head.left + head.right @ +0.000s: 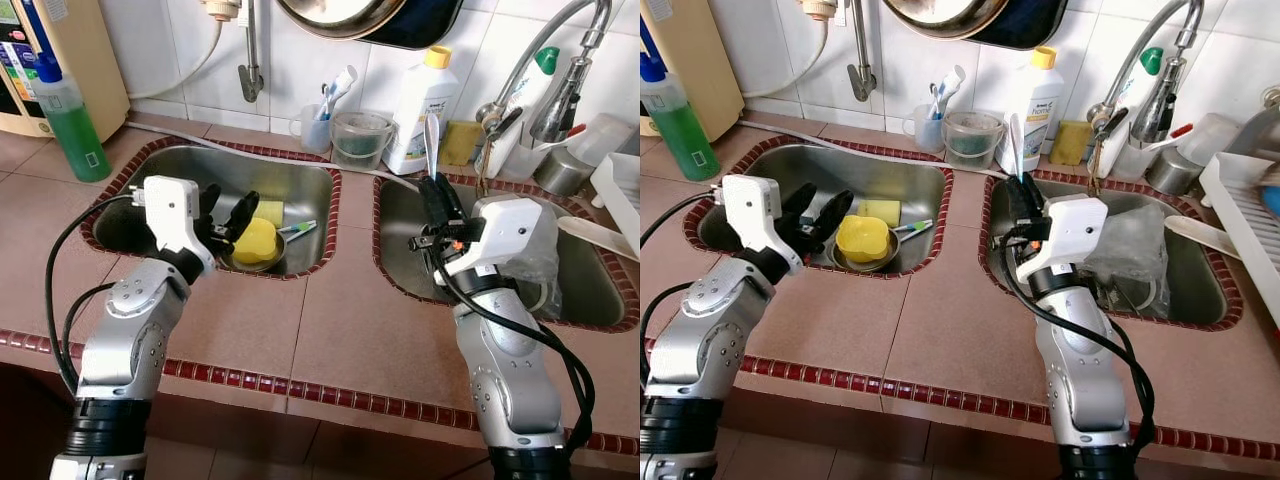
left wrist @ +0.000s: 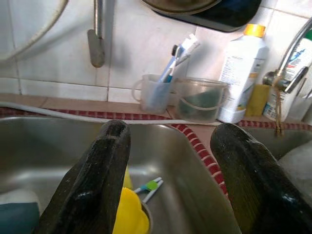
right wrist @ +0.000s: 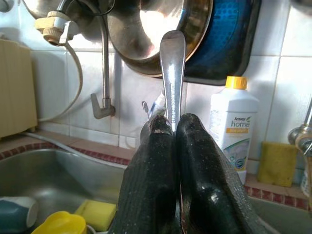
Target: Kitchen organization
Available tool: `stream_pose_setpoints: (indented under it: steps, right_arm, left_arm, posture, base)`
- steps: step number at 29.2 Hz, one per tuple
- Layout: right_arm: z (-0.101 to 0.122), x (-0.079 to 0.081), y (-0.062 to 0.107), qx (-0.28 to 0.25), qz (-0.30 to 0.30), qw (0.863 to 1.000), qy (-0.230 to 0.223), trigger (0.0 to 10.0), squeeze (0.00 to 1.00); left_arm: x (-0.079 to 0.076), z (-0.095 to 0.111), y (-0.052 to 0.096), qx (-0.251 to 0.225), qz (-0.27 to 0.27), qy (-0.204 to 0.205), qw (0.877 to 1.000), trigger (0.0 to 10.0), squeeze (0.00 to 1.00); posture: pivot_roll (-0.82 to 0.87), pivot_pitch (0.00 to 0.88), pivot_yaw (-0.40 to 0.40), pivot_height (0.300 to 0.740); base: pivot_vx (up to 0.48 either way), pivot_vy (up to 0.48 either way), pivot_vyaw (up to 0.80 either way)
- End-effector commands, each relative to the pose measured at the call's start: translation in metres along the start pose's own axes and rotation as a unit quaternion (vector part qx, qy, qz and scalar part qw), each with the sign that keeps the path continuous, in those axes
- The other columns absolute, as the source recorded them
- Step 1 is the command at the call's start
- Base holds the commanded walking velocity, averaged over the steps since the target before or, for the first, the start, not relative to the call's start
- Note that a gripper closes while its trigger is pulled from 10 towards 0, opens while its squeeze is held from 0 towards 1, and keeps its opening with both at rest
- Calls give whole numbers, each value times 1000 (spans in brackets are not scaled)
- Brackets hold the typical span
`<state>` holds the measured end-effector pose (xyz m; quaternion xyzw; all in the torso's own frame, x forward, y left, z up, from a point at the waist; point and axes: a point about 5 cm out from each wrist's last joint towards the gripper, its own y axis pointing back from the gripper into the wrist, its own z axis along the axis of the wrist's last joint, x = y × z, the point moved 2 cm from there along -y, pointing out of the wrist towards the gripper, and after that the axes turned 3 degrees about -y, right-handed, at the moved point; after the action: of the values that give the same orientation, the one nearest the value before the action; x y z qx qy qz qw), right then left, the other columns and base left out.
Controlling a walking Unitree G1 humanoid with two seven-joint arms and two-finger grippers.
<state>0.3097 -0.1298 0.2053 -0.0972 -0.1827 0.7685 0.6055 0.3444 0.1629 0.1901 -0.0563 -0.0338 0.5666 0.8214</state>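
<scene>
White wall tiles [image 1: 150, 50] back a terracotta-tiled counter [image 1: 300, 330] edged in dark red trim, with two steel sinks [image 1: 300, 190] sunk side by side (daylight glinting off the basins). A cream appliance [image 1: 90, 60] stands far left.

Four cameras around the double sink [image 1: 300, 180].
Your head views look down at it from the counter side; your wrist views sit low, close, facing the white bottle [image 3: 234, 126] behind it.
</scene>
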Motion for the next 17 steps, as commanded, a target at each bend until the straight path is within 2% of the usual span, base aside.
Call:
stream_pose_setpoints:
  steps: [1,4,17]
  right_arm:
    - [-1,0,1,-3,1,1000,8,10000,0]
    - [-1,0,2,-3,3,1000,13,10000,0]
    - [-2,2,2,-7,3,1000,17,10000,0]
  left_arm:
    - [5,3,-1,-2,1,-14,1000,10000,0]
    - [7,3,-1,-3,1,-16,1000,10000,0]
    - [9,4,-2,-5,-1,-18,1000,10000,0]
  posture:
    - [35,41,-35,740]
    - [35,42,-36,740]
    - [41,41,-33,740]
  base:
    - [0,0,0]
    - [0,0,0]
    - [0,480,0]
